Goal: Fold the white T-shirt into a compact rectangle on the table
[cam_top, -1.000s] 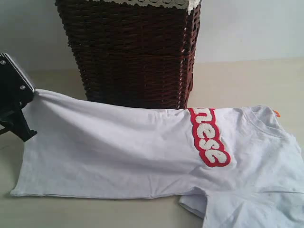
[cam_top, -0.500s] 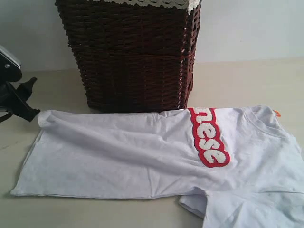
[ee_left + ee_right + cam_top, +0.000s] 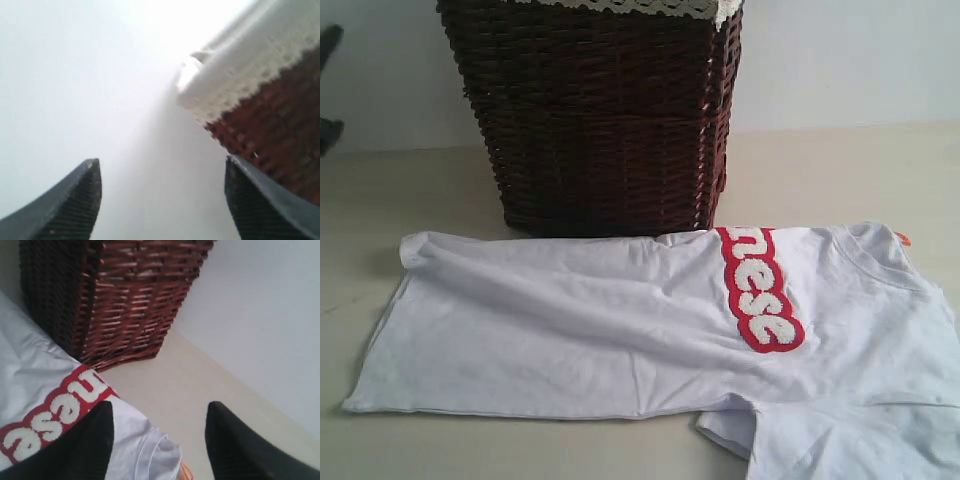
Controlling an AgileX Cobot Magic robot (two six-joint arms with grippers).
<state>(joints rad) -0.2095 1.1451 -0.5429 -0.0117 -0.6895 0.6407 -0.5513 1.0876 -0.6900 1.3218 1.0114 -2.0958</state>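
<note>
The white T-shirt point(image 3: 600, 330) is lying flat on the table point(image 3: 840, 170), right in front of a dark wicker basket point(image 3: 600, 110), with its far edge running along the basket's foot. In the exterior view its long axis is running left to right: the hem end is pointing left, and the collar, with its orange neck tag point(image 3: 903, 238), is pointing right. The red-outlined lettering point(image 3: 760, 290) is sitting toward the collar end, cut off at the far edge so that only "nese" is showing. A sleeve is spilling toward the lower right corner of that view.

The left gripper point(image 3: 162, 170) is hanging in the air with its jaws apart and nothing between them, looking past the basket's white lace trim point(image 3: 240, 85). The right gripper point(image 3: 159, 410) is hovering out of the exterior view, facing toward the shirt's collar end, its jaws likewise apart and gripping nothing.

A second ago the left gripper was clamping the shirt's far-left corner and holding it off the table. Half a second ago it had let go and was standing just beside that corner. Now it is showing only as dark shapes at the left edge of the exterior view, well apart from the cloth, and the freed corner is resting on the table. The rest of the shirt is lying as it was.
</note>
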